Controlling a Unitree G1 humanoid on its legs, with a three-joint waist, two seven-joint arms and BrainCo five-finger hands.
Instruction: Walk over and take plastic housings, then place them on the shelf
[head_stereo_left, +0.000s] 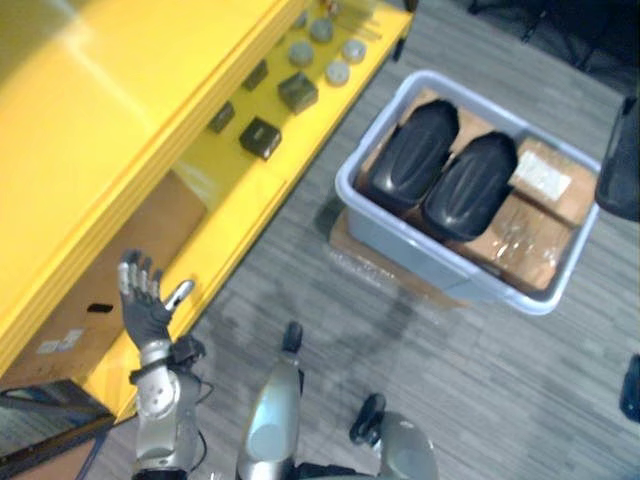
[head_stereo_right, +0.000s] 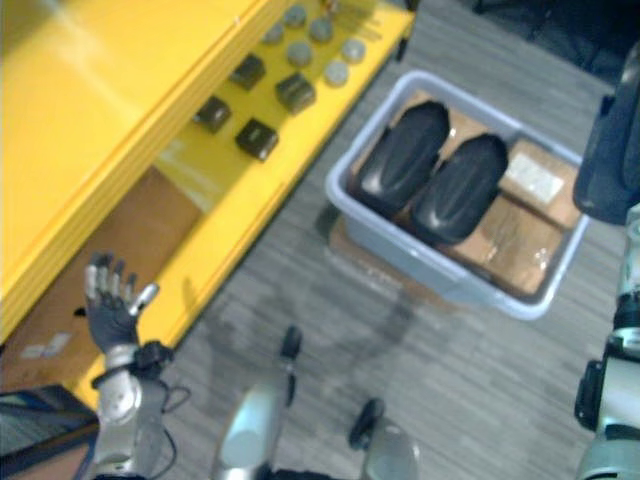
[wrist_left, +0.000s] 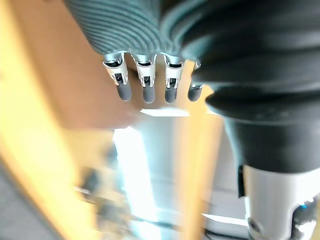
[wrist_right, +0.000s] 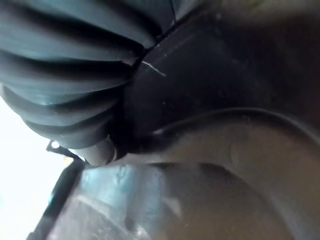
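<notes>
Grey striped carpet (head_stereo_left: 470, 390) runs across the room. Nearest, the left hand (head_stereo_left: 147, 303) is raised at the front edge of the long yellow metal shelf (head_stereo_left: 235, 215), back showing, fingers straight and a little spread, thumb held out to the side, nothing in it. The right hand (wrist_right: 75, 75) shows by its dark ribbed cover in its own wrist view, and I cannot tell how open or closed its fingers are. One brown cardboard box (head_stereo_left: 105, 275) sits on the shelf's low level, just behind the raised hand.

Further on, well apart from the left hand, one pale grey plastic bin (head_stereo_left: 372, 218) stands on a flat sheet of brown cardboard (head_stereo_left: 345, 248) on the carpet beside the shelf. Two black oval plastic housings (head_stereo_left: 412, 152) (head_stereo_left: 470, 185) lie in it side by side, touching, next to brown cardboard packages (head_stereo_left: 525, 235).

Farthest, on the shelf's low level, sit four small dark square blocks (head_stereo_left: 260, 137) and, beyond them, six grey round discs (head_stereo_right: 336, 72).
</notes>
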